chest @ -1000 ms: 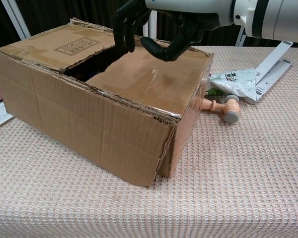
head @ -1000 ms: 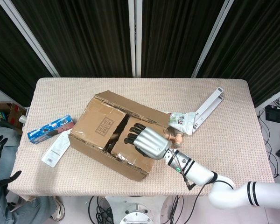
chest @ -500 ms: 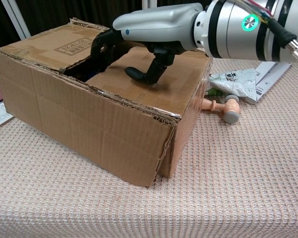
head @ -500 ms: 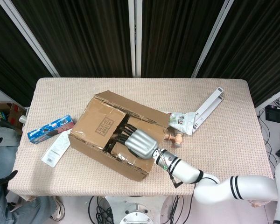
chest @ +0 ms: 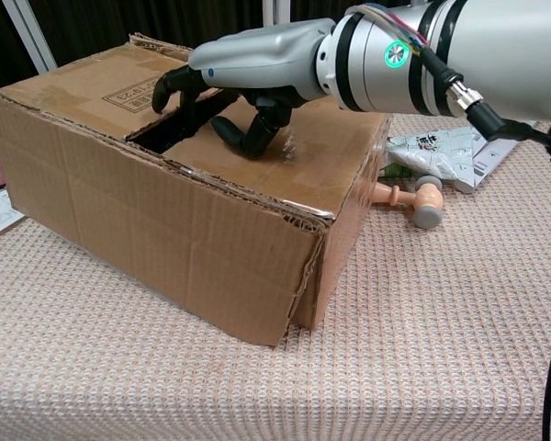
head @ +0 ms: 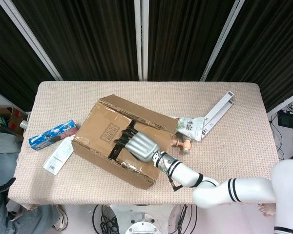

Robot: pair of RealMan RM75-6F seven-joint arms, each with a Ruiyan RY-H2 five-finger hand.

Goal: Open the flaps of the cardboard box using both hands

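Reaching lower than a second before, the right hand (chest: 243, 78) hooked curled fingers into the box (chest: 179, 197) gap (near flap (chest: 275, 152) unlifted); the left hand was away from the box.

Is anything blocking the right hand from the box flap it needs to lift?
Nothing visible does. The right hand lies on the cardboard box, its fingers hooked into the dark gap between the two top flaps. The toy mallet and snack pouch lie beside the box, clear of it.
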